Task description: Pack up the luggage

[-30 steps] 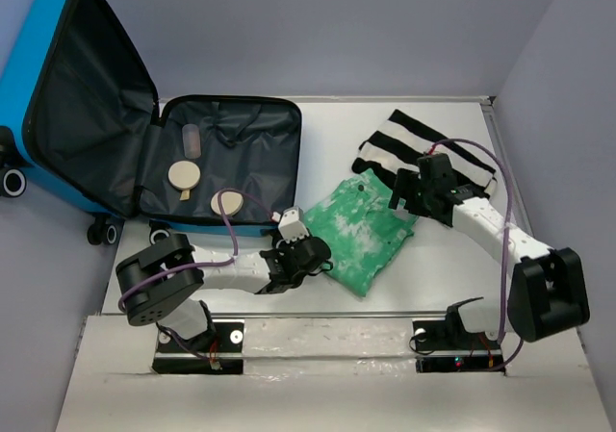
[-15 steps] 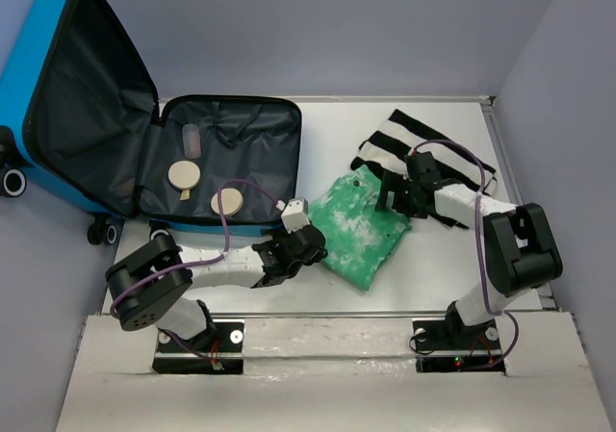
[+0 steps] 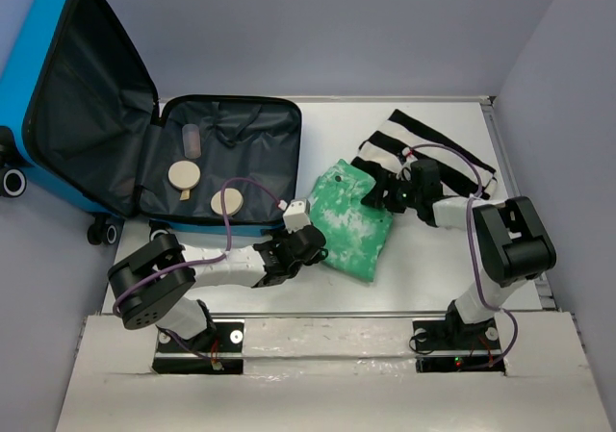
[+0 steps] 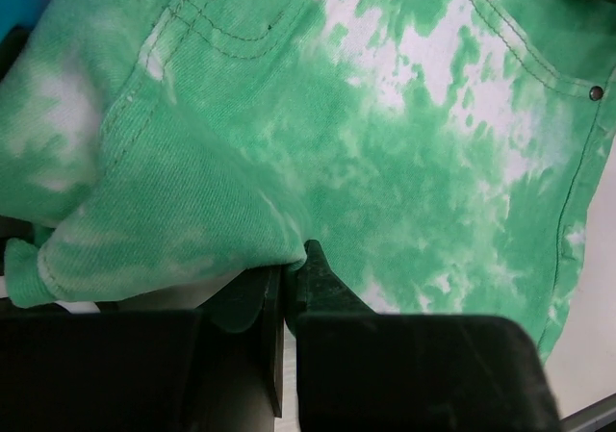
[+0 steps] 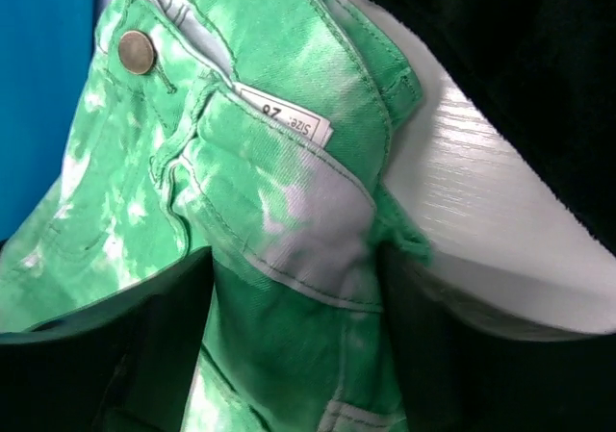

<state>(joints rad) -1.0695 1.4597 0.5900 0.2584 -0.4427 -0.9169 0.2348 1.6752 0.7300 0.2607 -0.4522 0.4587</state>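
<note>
The luggage (image 3: 43, 76) lies open at the left, a bright-blue shell with black lining (image 3: 226, 153). Folded green tie-dye jeans (image 3: 351, 225) lie on the table just right of it. My left gripper (image 3: 303, 244) is shut on their near-left edge; in the left wrist view its fingertips (image 4: 294, 259) pinch a fold of the jeans (image 4: 404, 134). My right gripper (image 3: 380, 196) is at the jeans' far-right edge. In the right wrist view it (image 5: 294, 345) stands open, a jaw on either side of the bunched waistband (image 5: 289, 220) below the size label.
A black-and-white striped garment (image 3: 438, 148) lies at the back right, behind the right arm. Inside the luggage are two round tan discs (image 3: 183, 173) (image 3: 228, 201) and a small clear bottle (image 3: 192, 140). The lid (image 3: 87, 95) stands raised at the left.
My right gripper has moved left and down onto the jeans' waistband, and its jaws have narrowed. The jeans have shifted slightly left. The left gripper keeps its hold.
</note>
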